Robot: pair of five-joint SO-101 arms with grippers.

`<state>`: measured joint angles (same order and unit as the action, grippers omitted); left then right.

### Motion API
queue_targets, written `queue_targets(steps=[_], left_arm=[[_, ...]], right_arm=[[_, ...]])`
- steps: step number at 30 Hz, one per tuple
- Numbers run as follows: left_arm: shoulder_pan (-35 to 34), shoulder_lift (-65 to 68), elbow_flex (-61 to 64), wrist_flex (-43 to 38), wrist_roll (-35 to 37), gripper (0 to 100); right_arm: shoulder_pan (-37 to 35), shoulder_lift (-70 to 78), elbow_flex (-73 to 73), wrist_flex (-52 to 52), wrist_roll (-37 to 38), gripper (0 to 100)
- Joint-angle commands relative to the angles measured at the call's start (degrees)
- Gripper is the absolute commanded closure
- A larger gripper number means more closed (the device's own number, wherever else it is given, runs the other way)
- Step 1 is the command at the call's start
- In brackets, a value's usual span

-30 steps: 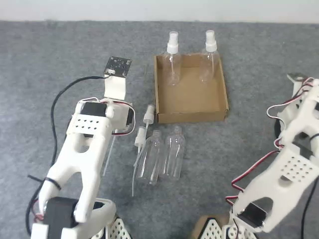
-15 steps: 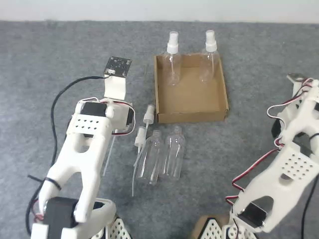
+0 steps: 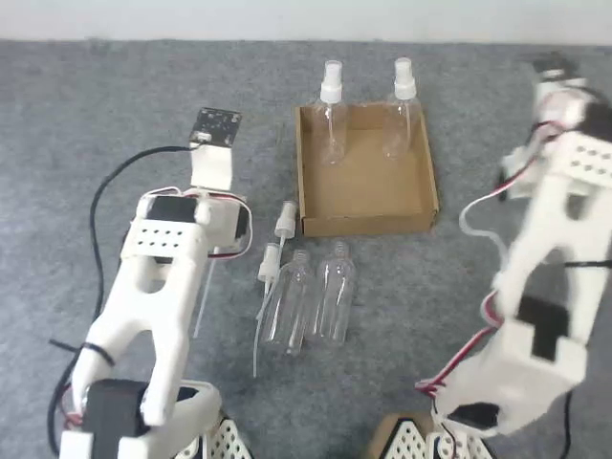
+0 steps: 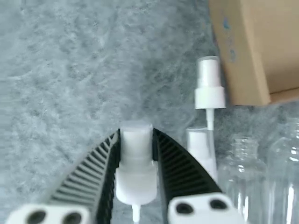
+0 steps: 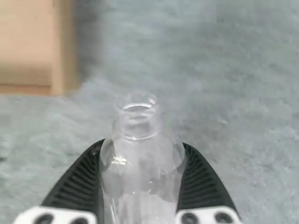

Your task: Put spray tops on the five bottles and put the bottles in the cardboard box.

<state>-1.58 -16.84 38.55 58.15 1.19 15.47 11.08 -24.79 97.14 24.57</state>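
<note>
Worked over a grey felt tabletop [image 3: 115,105], with a pale wall strip [image 3: 191,19] beyond its far edge. Held a white spray top [image 4: 135,172] clamped between the left gripper [image 4: 135,135] fingers, near the cardboard box [image 3: 366,225] corner. Gripped a clear, uncapped bottle [image 5: 138,121] between the right gripper [image 5: 142,145] fingers, seemingly clear of the felt beside the box. Found two capped bottles [image 3: 332,115] upright inside the box and two open bottles [image 3: 325,296] lying before it.

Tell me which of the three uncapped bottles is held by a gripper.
The bottle in the right gripper; the other two lie on the carpet.
</note>
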Motion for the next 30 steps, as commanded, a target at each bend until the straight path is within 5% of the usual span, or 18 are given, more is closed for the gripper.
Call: queue_targets(steps=[1,9,17,23,30], left_arm=[[-1.32,-6.33,-2.59,-1.23,0.7,99],[-1.32,-27.69,-0.92,0.7,0.79,99],[-1.23,-35.96,-9.36,1.58,6.77,99],[-0.88,-36.22,-15.6,1.23,13.89,99],[-0.88,-36.22,-21.93,0.18,21.71,99]], right_arm=[[-8.92,-16.04,16.09,-7.6,-3.6,99.2],[-33.19,-41.8,45.89,-25.45,-10.99,99.2],[-54.2,-45.93,57.76,-44.88,-16.09,99.2],[-59.47,-46.02,69.27,-62.37,-16.0,99.2],[-59.56,-46.02,73.14,-65.89,-15.56,99.2]])
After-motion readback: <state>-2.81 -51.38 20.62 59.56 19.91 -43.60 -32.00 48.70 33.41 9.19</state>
